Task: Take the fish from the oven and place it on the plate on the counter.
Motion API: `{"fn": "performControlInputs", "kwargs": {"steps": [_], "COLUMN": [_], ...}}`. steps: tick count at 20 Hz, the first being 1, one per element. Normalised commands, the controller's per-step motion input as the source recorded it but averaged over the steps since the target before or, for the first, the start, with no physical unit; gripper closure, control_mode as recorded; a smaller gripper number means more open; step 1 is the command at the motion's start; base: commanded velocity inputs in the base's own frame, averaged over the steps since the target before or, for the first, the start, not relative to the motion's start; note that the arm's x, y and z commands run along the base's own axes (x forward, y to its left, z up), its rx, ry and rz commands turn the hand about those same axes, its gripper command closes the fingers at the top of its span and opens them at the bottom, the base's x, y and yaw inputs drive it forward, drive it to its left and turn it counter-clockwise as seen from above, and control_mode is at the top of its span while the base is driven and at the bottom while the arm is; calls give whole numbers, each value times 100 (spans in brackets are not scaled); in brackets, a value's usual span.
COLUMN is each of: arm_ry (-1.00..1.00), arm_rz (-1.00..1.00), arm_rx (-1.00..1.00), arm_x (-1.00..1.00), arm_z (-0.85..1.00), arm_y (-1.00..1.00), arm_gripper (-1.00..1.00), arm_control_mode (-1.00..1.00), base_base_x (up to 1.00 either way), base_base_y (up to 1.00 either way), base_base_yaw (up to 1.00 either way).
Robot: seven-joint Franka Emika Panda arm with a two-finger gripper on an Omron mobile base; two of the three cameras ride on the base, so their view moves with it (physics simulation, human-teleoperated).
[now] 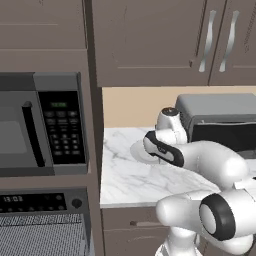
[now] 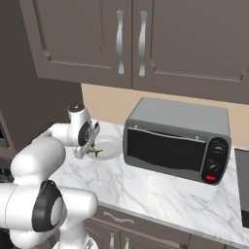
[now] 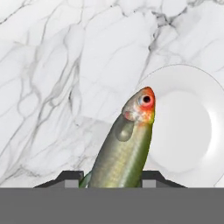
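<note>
White marble counter (image 2: 160, 194) with faint grey veins runs beneath brown wall cabinets (image 2: 146, 39), and a silver toaster oven (image 2: 177, 138) stands on it at three o'clock from my gripper (image 2: 89, 150). My two dark fingers are closed partway on a slender olive-green fish (image 3: 127, 146) with a red-orange head. Through my hand camera, its head overlaps the nine o'clock rim of a small round white plate (image 3: 192, 131) lying on the marble.
</note>
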Motion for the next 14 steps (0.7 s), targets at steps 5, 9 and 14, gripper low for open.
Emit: {"fn": "performControlInputs", "kwargs": {"steps": [5,9,14], "arm_ry": [8,0,1], "arm_rz": [0,0,0], "arm_rx": [-3,0,0], "arm_x": [27,6,33], "arm_z": [-18,-18,-25], "arm_y": [0,0,0], "arm_gripper": [100,100,100], "arm_control_mode": [-100,-100,-100], "base_base_x": [0,0,0], "base_base_y": [0,0,0], "base_base_yaw": [0,0,0]}}
